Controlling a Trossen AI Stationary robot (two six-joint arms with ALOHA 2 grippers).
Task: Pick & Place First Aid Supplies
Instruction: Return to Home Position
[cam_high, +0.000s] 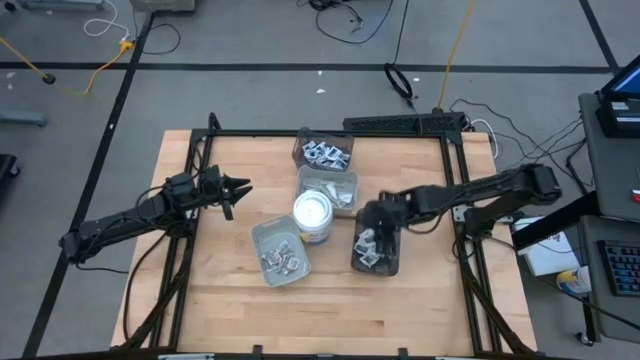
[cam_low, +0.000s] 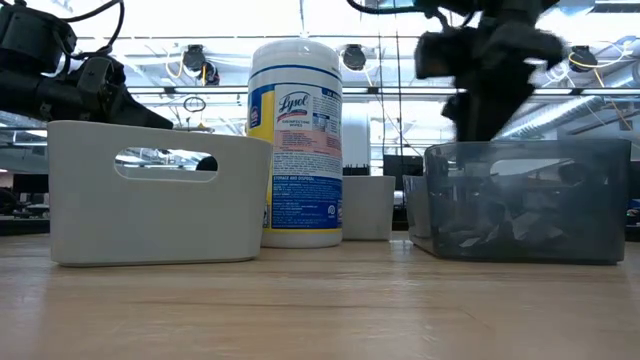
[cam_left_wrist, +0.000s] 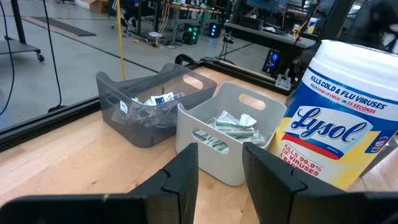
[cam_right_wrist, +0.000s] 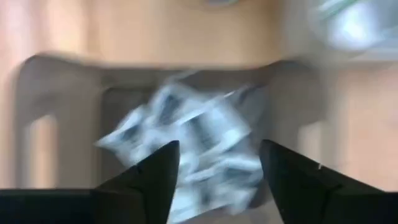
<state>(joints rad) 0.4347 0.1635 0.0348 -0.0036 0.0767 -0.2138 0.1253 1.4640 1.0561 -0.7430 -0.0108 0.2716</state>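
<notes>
The right gripper (cam_right_wrist: 214, 177) hangs over the smoky, see-through plastic tray (cam_high: 390, 262), its 2 dark fingers apart. Square white packets (cam_right_wrist: 193, 140) lie in a crumpled heap inside, beneath the gap between the fingers. The left gripper (cam_left_wrist: 221, 174), fingers also apart, faces a matte grey tray (cam_left_wrist: 186, 124) of pale strips (cam_left_wrist: 227, 123) beside the round glossy tub (cam_left_wrist: 336, 130).

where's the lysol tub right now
High view: Lysol tub stands centrally, between the pale tray at lower left and the dark tray at right.
</notes>
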